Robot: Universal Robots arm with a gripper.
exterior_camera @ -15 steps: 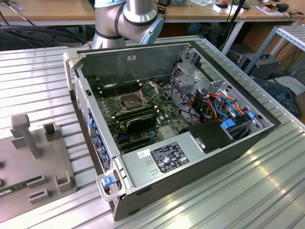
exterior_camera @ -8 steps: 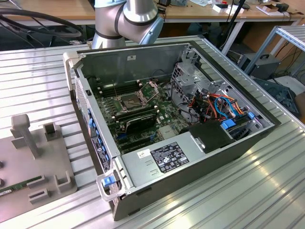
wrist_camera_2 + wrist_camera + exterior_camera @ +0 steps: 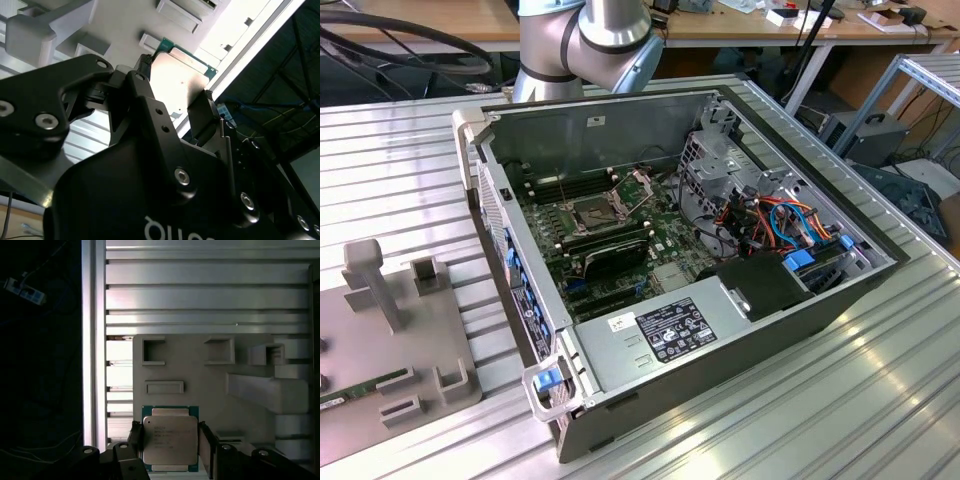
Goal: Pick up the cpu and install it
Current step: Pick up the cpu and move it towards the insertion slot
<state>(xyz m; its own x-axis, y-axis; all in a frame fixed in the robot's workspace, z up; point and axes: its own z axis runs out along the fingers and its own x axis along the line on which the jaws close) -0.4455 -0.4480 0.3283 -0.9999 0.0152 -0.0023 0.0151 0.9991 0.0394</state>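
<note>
The cpu (image 3: 170,439), a small square chip with a dull silver top on a green board, sits between the two black fingers (image 3: 136,437) of my gripper (image 3: 170,432). Both fingers press against its opposite edges, over the grey fixture plate (image 3: 200,385). In the second wrist view the cpu (image 3: 182,75) spans the gap of the gripper (image 3: 176,77) from fingertip to fingertip. The chip hangs well above the plate. In the exterior view the motherboard's square socket (image 3: 592,212) lies bare inside the open computer case (image 3: 620,130), its hinged metal plate (image 3: 640,185) raised.
The grey fixture plate (image 3: 390,340) with raised blocks and slots lies on the ribbed metal table (image 3: 840,400) at the exterior view's left. Long black memory sticks (image 3: 605,248), a power supply (image 3: 665,330) and coloured cables (image 3: 780,220) crowd the case. The arm's base (image 3: 585,40) stands behind it.
</note>
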